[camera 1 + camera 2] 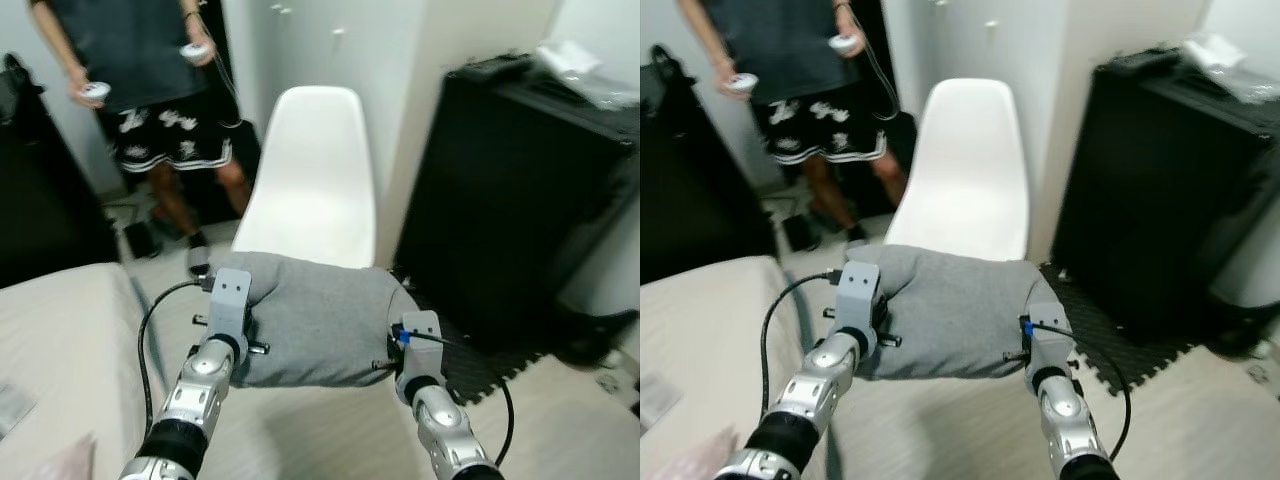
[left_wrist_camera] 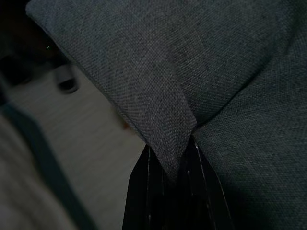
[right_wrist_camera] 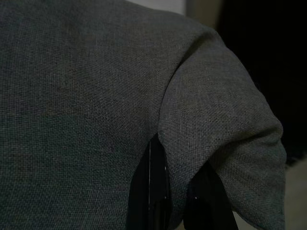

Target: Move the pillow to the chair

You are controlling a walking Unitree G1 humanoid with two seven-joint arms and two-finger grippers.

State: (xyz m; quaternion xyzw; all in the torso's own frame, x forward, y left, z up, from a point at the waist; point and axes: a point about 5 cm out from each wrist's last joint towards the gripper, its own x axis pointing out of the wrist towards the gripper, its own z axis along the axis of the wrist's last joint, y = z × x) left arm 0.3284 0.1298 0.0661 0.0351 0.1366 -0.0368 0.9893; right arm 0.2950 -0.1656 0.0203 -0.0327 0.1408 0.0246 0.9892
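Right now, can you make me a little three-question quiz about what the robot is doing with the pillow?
1. True or false: the grey pillow already lies on the white chair.
2. Which grippers pinch the pillow? A) the left gripper alone B) the right gripper alone C) both
3. Fill in: the chair stands ____ the pillow, beside a black cabinet.

Key: 1 false, it is held up in front of the seat; 2 C; 3 behind.
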